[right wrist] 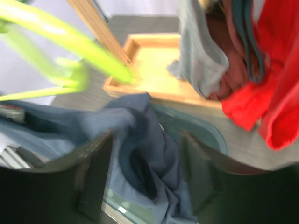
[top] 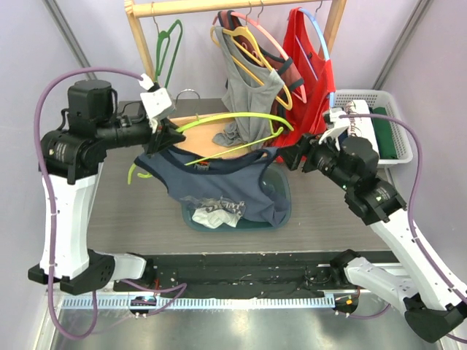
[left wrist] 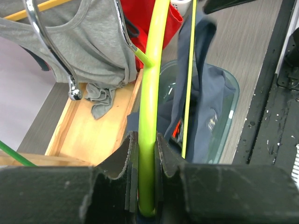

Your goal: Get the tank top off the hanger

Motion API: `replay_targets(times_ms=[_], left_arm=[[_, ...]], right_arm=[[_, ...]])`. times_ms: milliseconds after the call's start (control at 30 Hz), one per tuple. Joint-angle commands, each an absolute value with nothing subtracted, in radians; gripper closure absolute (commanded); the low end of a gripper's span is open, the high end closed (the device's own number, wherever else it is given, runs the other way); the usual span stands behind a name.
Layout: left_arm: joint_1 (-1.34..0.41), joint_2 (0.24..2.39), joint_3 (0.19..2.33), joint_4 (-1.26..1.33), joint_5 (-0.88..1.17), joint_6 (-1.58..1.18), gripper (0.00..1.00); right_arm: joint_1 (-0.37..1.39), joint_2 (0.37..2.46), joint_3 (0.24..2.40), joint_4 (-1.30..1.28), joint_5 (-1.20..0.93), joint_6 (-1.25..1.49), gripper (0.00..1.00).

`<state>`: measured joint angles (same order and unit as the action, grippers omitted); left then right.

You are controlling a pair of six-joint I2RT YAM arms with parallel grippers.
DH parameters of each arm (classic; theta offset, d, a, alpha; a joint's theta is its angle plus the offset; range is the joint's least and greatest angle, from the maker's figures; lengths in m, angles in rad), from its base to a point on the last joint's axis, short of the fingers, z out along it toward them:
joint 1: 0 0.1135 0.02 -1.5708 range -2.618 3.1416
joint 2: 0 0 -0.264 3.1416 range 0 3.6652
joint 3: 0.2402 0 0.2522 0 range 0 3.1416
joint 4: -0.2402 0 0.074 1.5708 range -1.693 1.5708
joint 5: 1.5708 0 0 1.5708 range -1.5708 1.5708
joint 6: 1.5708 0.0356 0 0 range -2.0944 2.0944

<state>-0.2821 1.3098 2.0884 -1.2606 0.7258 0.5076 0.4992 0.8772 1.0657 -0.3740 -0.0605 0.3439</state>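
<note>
A navy blue tank top hangs on a lime green hanger held roughly level above a teal bin. My left gripper is shut on the hanger's bar near its left end; in the left wrist view the green bar runs up from between the pads of that gripper, with the tank top to its right. My right gripper is open at the tank top's right shoulder. In the blurred right wrist view, blue cloth bunches between the spread fingers of that gripper.
A wooden rack at the back holds a grey tank top, a red one and empty hangers. A wooden tray lies under them. White crumpled cloth sits in the bin. A white basket stands far right.
</note>
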Motion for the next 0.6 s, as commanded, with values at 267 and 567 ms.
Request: replay_targets(times_ms=[267, 567], left_arm=[[-0.282, 1.41, 2.175, -1.127, 0.79, 0.525, 1.0], [-0.322, 1.376, 2.125, -1.536, 0.965, 0.949, 1.0]], right_arm=[[0.492, 0.856, 1.405, -0.529, -0.428, 0.046, 0.15], [0.492, 0.968, 1.634, -0.551, -0.551, -0.057, 0.16]])
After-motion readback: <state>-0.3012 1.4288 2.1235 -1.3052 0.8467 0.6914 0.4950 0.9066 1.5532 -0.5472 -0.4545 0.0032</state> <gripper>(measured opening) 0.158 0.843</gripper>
